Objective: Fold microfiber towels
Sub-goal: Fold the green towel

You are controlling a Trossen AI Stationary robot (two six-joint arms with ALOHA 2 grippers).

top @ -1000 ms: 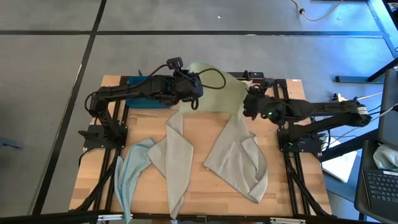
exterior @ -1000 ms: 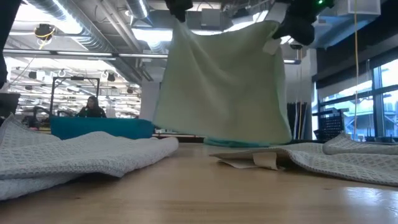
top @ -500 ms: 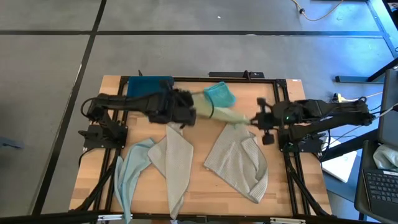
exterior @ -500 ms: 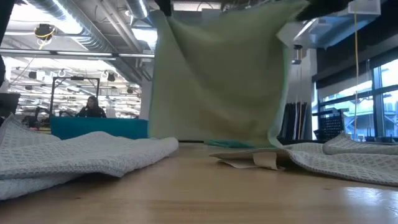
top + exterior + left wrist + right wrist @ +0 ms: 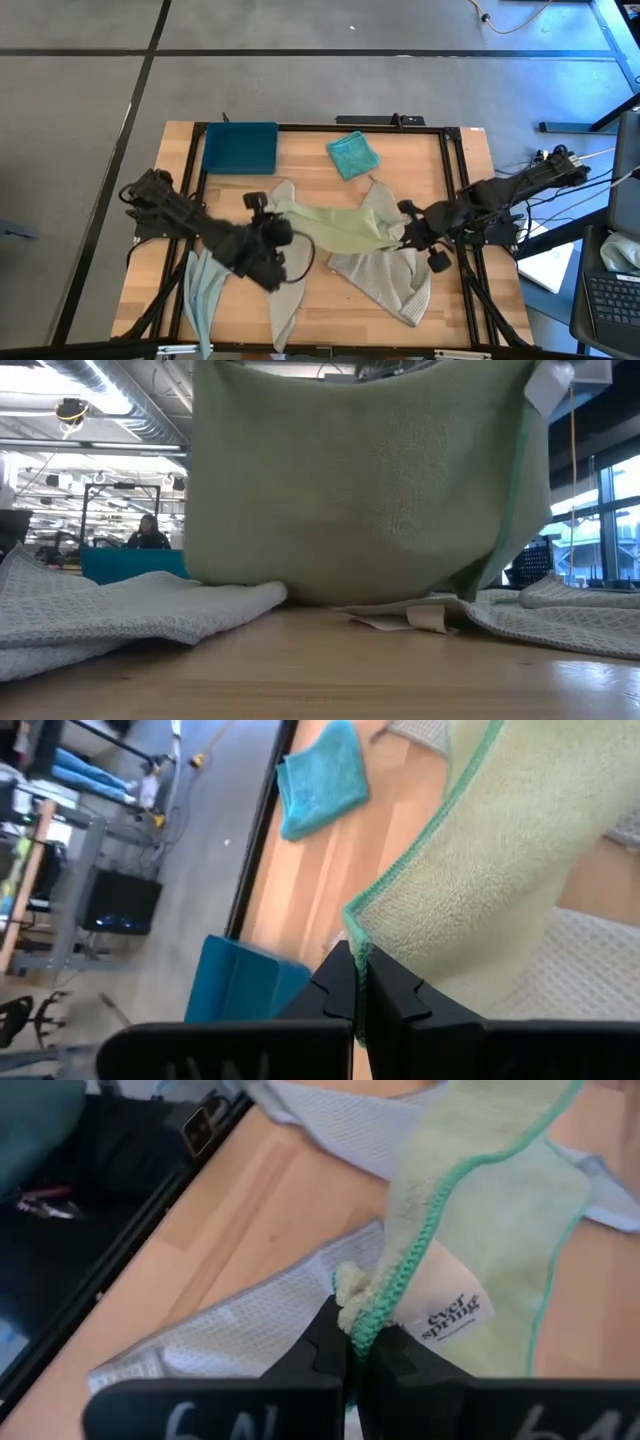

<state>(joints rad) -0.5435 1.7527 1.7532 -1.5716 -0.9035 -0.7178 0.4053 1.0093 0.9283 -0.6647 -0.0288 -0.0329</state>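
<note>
Grey towels sit closest to us on the near half of the table: one light grey towel (image 5: 283, 262) left of centre with the pale blue towel (image 5: 207, 285) beside it, the other grey towel (image 5: 385, 270) to the right. Just above them we've got the pale green towel (image 5: 335, 228) stretched between both arms, its sagging middle touching the grey ones. The left gripper (image 5: 268, 232) is clamped tight on one corner, and the right gripper (image 5: 408, 232) is pinched on the opposite corner, next to the white label (image 5: 450, 1312). Farther back, the teal towel (image 5: 353, 154) lies alone, and the dark blue tray (image 5: 240, 147) sits at the far left.
</note>
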